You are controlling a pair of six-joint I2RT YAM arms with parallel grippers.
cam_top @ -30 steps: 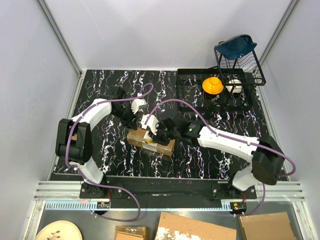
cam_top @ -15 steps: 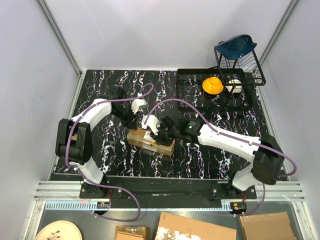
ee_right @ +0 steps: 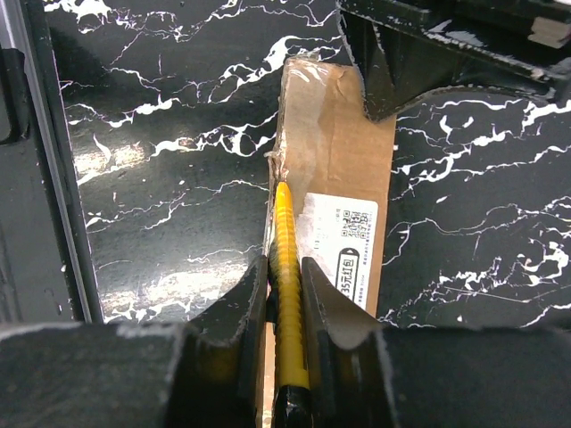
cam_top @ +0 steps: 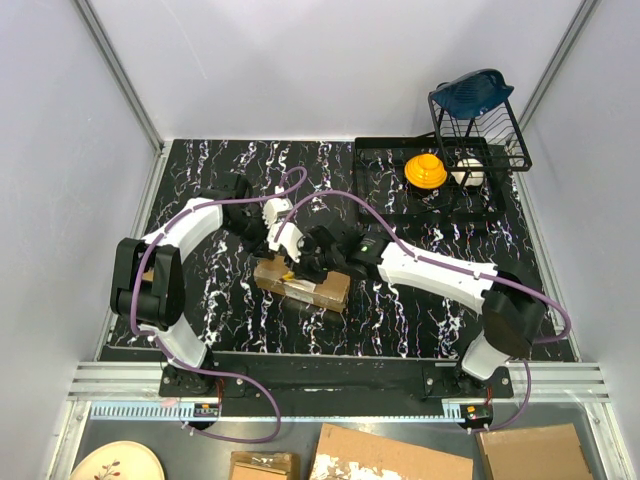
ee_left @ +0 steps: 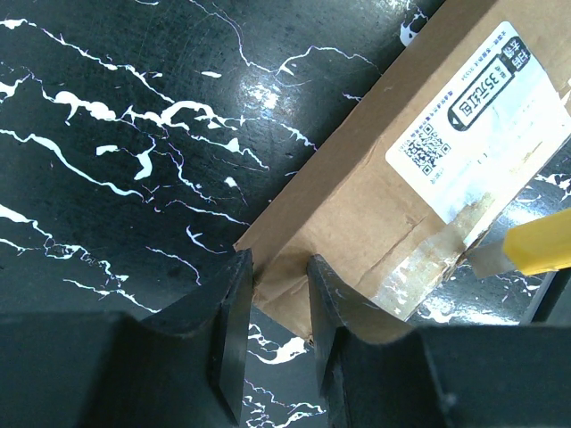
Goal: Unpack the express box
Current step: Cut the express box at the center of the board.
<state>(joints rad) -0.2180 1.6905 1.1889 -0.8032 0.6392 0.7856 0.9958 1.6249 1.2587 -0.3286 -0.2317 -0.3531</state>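
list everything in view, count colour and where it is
express box: 1, brown, white label, mid table
utility knife: 1, yellow, along the box's long edge
table: 1, black, white veins
wire rack: 1, black, far right corner
blue item: 1, on top of the rack
yellow item: 1, in the rack's tray
white item: 1, beside the yellow item
cardboard pieces: 2, brown, below the table's near edge
small carton: 1, brown, left of them
plate: 1, cream, bottom left
left arm: 1, white and black, jaws shut on a box corner
right arm: 1, same colours, jaws shut on the knife
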